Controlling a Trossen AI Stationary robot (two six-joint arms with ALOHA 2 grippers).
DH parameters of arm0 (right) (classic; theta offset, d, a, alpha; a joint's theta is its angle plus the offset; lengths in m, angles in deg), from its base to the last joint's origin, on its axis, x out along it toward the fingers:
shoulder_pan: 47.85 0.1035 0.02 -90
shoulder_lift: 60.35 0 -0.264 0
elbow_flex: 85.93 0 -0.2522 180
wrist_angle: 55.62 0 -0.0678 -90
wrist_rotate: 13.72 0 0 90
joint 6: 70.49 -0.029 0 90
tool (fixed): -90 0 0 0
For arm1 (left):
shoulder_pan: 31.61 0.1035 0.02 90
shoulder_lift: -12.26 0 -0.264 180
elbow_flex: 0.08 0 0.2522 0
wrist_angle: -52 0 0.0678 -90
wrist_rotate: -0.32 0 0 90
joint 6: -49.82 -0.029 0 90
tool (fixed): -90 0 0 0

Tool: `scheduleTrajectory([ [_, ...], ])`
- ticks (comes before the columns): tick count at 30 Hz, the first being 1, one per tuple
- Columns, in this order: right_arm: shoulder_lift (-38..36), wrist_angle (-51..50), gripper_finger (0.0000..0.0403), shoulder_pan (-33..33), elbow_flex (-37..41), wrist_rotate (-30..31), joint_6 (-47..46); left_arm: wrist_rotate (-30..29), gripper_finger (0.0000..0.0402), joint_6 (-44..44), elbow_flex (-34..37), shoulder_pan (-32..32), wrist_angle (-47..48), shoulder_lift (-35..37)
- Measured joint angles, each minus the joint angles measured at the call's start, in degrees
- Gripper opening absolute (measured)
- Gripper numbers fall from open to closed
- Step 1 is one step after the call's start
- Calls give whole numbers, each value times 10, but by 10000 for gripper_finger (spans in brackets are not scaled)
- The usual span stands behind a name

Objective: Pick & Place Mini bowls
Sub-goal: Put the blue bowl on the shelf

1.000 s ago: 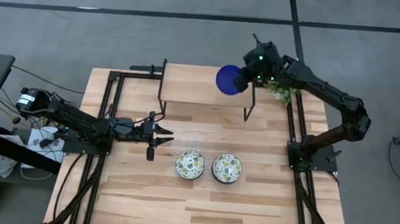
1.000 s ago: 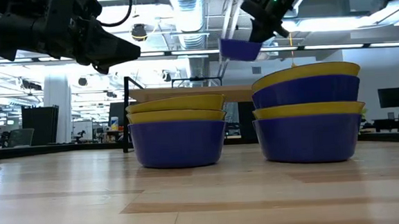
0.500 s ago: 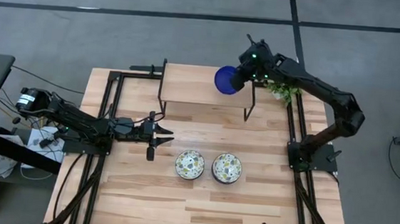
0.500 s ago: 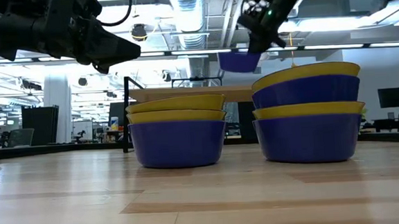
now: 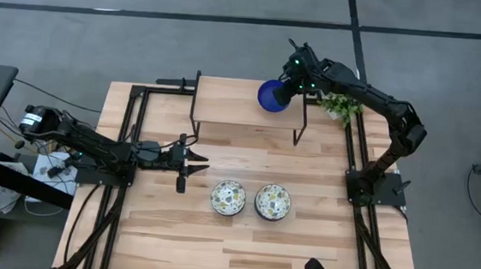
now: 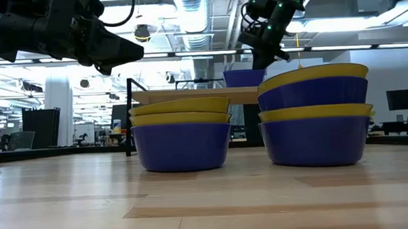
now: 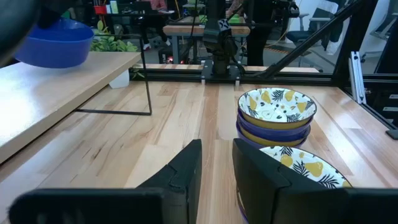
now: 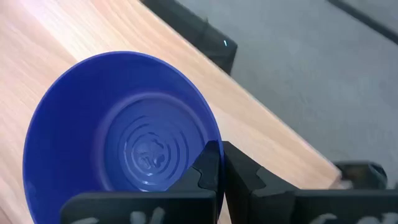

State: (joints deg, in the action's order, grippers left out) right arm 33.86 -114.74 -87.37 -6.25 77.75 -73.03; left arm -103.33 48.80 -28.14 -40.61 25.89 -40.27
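We are placing: our right gripper pinches the blue bowl's rim, its base seemingly on the shelf below our fingers. Next we release and lift clear. Our left gripper waits part-open, empty.

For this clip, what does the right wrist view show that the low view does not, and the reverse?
Only the right wrist view shows the inside of the blue bowl, with ringed ridges on its bottom, and the right gripper shut on its rim. Only the low view shows the two bowl stacks on the table and the left gripper hanging above them. Both show the blue bowl at the raised wooden shelf.
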Motion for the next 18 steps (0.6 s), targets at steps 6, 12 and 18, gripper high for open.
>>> scheduleTrajectory([
  [6, -9, -14, 0, -7, -1, 0, 0, 0, 90, 0, 0, 0, 0, 0],
  [12, -8, -40, 0, -11, 0, 0, 6, 0, 90, 12, 0, 0, 0, 0],
  [18, -8, -44, 0, -11, 0, 0, 8, 0, 90, 13, 0, 0, 0, 0],
])
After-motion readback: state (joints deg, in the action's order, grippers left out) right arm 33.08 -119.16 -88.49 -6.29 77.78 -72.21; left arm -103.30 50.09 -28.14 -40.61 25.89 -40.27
